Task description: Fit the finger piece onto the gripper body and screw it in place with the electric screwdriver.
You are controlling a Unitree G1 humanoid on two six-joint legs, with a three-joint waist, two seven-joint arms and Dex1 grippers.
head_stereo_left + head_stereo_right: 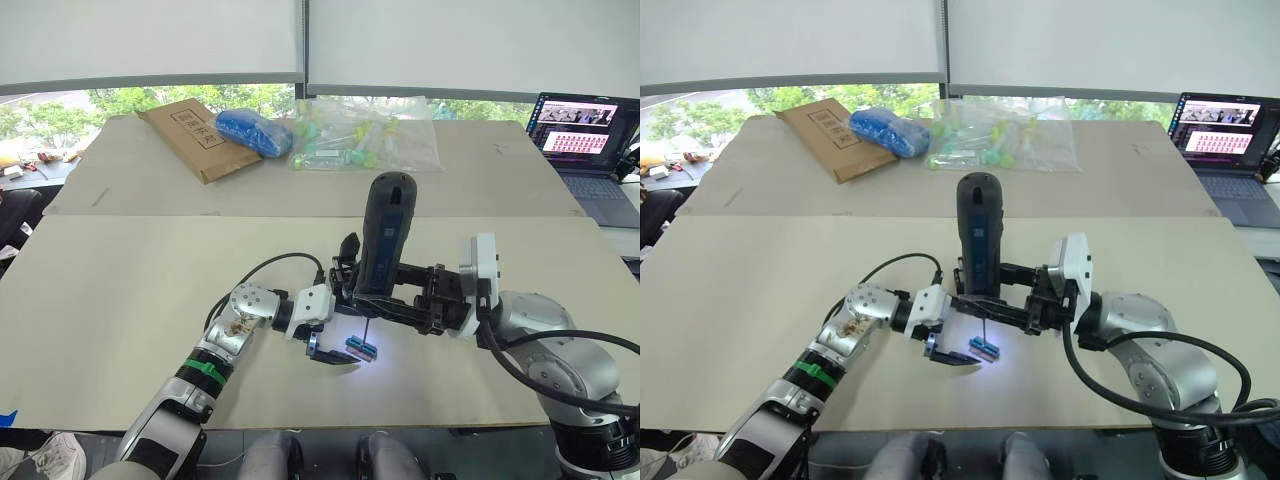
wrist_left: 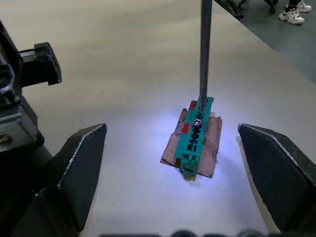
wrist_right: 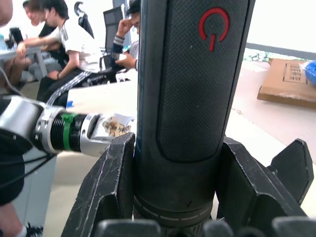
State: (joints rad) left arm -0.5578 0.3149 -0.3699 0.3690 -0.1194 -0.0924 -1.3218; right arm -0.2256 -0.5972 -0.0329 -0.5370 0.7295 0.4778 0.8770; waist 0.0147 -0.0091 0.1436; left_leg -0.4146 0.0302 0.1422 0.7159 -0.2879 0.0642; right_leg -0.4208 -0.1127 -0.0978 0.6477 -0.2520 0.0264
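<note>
Your right gripper (image 1: 385, 300) is clamping the electric screwdriver (image 1: 383, 235) low on its barrel, both fingers pressed flat against the textured black casing, and it is holding the tool upright over the table (image 1: 120, 330). The thin metal bit (image 2: 205, 52) is pointing straight down, its tip touching the small green-topped block (image 2: 196, 136), which is lying on a scrap of brown card in the tool's white light. Your left gripper (image 1: 335, 355) is hovering with its fingers (image 2: 84, 168) spread wide on either side of that block, touching nothing.

I judge the screwdriver to be the heavy, rigid item: tall and top-loaded above your grip, so it is liable to tip. The rubbery casing should resist slipping; the slim bit is the part to protect from side load. The green block looks light and loose, likely to skid if pushed sideways. I cannot make out the finger piece or gripper body for certain.
</note>
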